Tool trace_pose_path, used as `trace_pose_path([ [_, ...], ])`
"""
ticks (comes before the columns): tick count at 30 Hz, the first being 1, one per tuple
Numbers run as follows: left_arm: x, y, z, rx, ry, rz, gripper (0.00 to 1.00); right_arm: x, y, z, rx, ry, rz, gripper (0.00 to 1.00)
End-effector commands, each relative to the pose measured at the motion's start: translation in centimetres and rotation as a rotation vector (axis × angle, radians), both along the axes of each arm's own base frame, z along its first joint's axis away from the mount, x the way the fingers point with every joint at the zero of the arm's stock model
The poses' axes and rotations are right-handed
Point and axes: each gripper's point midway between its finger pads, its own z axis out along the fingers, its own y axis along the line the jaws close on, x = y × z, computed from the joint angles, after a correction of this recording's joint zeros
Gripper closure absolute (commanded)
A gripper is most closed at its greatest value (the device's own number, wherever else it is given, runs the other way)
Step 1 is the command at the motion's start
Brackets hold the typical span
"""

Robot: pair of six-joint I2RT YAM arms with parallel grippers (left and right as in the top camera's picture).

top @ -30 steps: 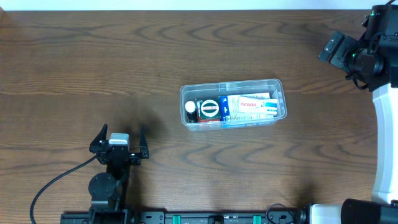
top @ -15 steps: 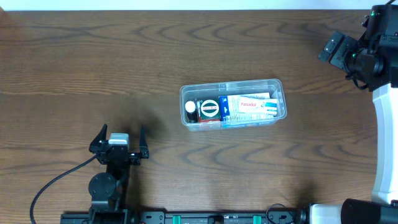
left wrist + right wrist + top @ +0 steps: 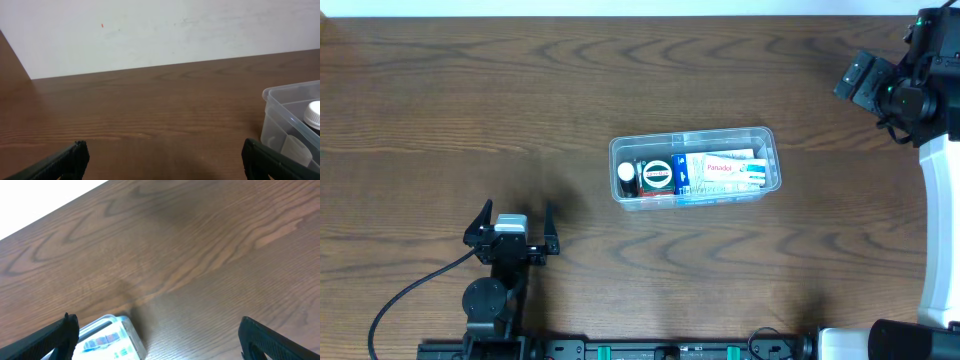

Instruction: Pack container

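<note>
container (image 3: 692,135) of boxes (image 3: 720,168) and bottle (image 3: 626,172) on dark wood surface (image 3: 470,100); left fingers (image 3: 65,159), right fingers (image 3: 57,332) spread open, well apart from it; white wall (image 3: 150,30) beyond.

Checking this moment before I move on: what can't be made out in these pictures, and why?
Small print on the white-and-blue cardboard carton, overhead view: too small.
Bottom of the clear plastic rectangular container, overhead view: hidden by its contents.
Container's right part, left wrist view: cut off by the right edge.
Most of the container, right wrist view: cut off by the bottom edge.
</note>
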Motion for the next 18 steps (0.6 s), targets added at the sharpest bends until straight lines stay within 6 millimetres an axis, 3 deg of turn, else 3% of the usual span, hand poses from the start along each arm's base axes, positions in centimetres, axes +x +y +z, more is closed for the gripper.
trace_pose_path([
  [1,-0.1,0.8,-1.6,-0.002,0.053,0.043,0.02,-0.5,-0.3,1.4,-0.03,-0.033,-0.015,0.01],
  [7,-0.1,0.8,-1.6,-0.002,0.053,0.043,0.02,-2.7,1.3,5.8,-0.063,-0.157,0.012,0.01],
  [12,-0.1,0.8,-1.6,-0.002,0.053,0.043,0.02,-5.9,2.5,8.5,-0.11,-0.262,0.029,0.01],
  [18,-0.1,0.8,-1.6,-0.002,0.053,0.043,0.02,-9.1,4.4,8.3,-0.064,-0.482,0.095,0.01],
])
